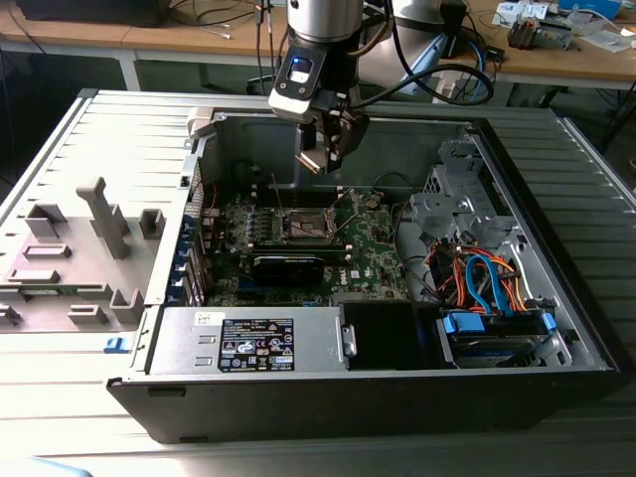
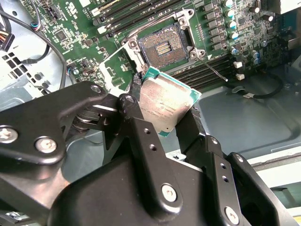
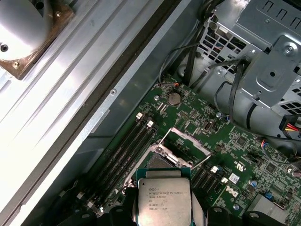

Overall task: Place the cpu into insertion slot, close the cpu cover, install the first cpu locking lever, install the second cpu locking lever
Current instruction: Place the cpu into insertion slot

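Observation:
My gripper [image 1: 324,155] hangs inside the open computer case, above the green board [image 1: 370,250]. It is shut on the cpu [image 2: 164,104], a flat silvery square chip with a green edge, clamped by its two sides between the black fingers [image 2: 133,117]. The cpu [image 3: 163,200] hovers a short way above the insertion slot [image 2: 162,46], whose dark centre lies bare. The cpu cover [image 3: 186,147], a silver frame, stands tilted up beside the slot [image 1: 305,227]. A thin locking lever [image 2: 214,70] sticks out free beside the socket.
Long black memory slots [image 3: 126,146] run beside the socket. A black card [image 1: 288,264] lies in front of it in the exterior view. The power supply [image 1: 248,343] sits at the case front, and the drive cage with coloured cables [image 1: 485,288] at the exterior view's right.

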Available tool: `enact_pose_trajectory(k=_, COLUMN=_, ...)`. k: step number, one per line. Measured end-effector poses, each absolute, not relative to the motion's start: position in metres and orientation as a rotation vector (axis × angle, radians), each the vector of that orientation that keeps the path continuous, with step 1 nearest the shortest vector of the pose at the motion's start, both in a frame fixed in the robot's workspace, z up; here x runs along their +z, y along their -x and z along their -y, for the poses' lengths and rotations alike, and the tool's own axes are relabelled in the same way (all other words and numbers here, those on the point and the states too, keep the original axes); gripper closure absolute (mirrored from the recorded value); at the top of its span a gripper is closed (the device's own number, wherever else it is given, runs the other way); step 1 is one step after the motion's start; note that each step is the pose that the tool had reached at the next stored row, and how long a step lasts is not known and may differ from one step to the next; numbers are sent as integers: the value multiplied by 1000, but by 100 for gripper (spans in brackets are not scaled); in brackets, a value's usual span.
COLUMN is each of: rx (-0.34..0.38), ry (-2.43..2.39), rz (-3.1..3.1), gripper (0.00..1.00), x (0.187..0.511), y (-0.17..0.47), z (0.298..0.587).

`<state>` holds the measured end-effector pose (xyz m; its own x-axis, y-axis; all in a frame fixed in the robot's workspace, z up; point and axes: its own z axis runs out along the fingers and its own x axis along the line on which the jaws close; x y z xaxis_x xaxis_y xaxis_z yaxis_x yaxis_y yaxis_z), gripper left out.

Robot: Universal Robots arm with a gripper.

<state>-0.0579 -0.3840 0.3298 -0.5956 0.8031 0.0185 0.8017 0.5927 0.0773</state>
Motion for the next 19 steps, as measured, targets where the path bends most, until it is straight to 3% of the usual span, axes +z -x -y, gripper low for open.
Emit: enact_pose_trajectory(k=19, rx=120, ry=-1443, rz=-2766, gripper=45, x=329, y=58, z=384)
